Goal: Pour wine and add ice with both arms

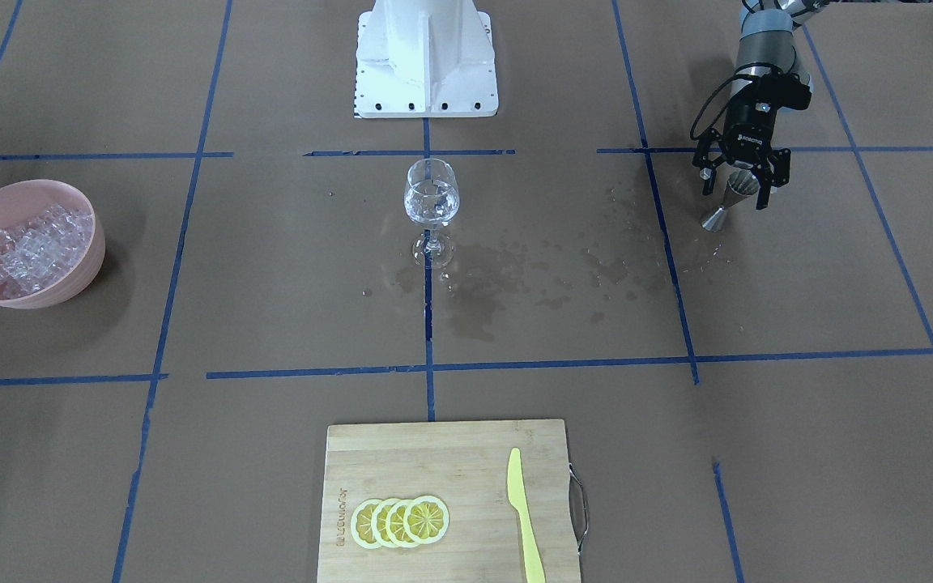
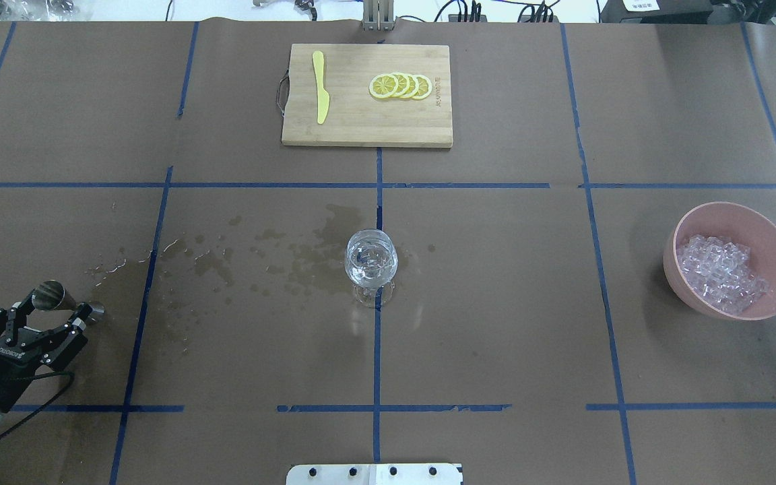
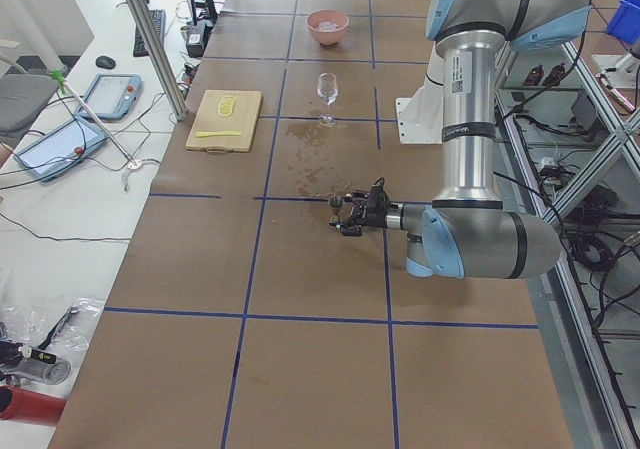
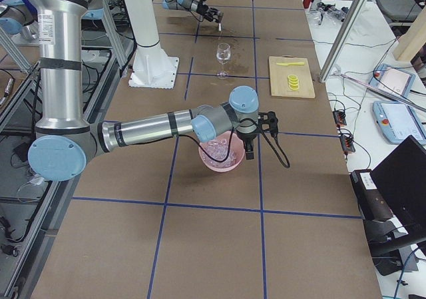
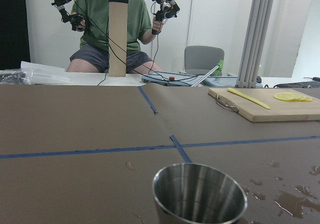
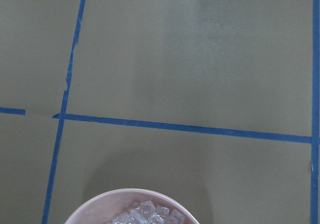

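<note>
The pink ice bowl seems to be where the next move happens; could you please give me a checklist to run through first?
1. Wine glass stands upright with clear liquid in it: ok.
2. Ice is piled in the pink bowl: ok.
3. Right gripper hangs over the bowl in the exterior right view: ok.
4. Right gripper open for a pick: ok.
5. Left gripper is far from the glass, its jaws spread around the jigger: ok.
6. Table dry: not ok, wet patches lie between glass and jigger.
</note>
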